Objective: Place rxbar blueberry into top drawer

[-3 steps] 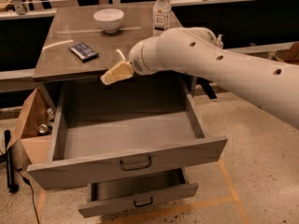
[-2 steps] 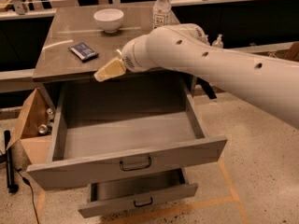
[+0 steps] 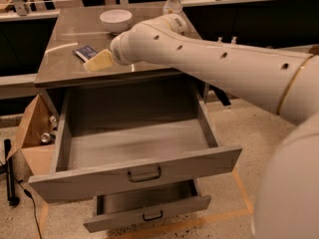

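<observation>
The rxbar blueberry (image 3: 85, 53), a flat dark navy bar, lies on the grey metal table top near its left front. My gripper (image 3: 98, 61) hangs at the end of the big white arm, just right of and in front of the bar, low over the table top. It holds nothing that I can see. The top drawer (image 3: 134, 169) is pulled wide open below the table edge, with a dark bail handle on its front panel. Its inside is bare.
A white bowl (image 3: 115, 20) and a clear water bottle (image 3: 172, 2) stand at the back of the table (image 3: 60, 72). A smaller lower drawer (image 3: 149, 212) is partly open. A cardboard box (image 3: 35, 133) with cans sits at the left on the floor.
My gripper has moved left and farther back over the table, from above the drawer's rear edge to right beside the bar.
</observation>
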Action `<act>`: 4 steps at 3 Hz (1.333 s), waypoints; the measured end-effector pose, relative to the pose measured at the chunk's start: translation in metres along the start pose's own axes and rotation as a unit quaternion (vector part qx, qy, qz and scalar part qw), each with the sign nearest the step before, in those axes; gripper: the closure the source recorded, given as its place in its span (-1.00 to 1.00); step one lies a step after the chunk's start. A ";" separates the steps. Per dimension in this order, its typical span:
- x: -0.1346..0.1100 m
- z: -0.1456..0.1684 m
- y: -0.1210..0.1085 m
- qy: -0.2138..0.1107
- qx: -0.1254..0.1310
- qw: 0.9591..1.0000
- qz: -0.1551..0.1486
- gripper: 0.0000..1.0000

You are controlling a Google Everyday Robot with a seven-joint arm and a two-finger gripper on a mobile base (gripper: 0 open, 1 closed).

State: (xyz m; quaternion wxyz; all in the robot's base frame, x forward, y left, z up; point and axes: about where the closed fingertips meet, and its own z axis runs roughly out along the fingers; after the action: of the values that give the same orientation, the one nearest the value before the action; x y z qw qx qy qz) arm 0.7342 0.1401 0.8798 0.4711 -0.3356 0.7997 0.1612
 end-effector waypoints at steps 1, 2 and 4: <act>-0.013 0.027 0.004 -0.006 -0.011 1.000 0.003 -1.00; -0.021 0.050 0.006 -0.015 -0.011 1.000 -0.017 -1.00; -0.031 0.081 0.006 -0.032 -0.011 0.999 -0.031 -1.00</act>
State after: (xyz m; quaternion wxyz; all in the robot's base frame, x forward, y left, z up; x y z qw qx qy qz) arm 0.7922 0.2030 0.8649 0.4978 -0.3597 0.7716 0.1657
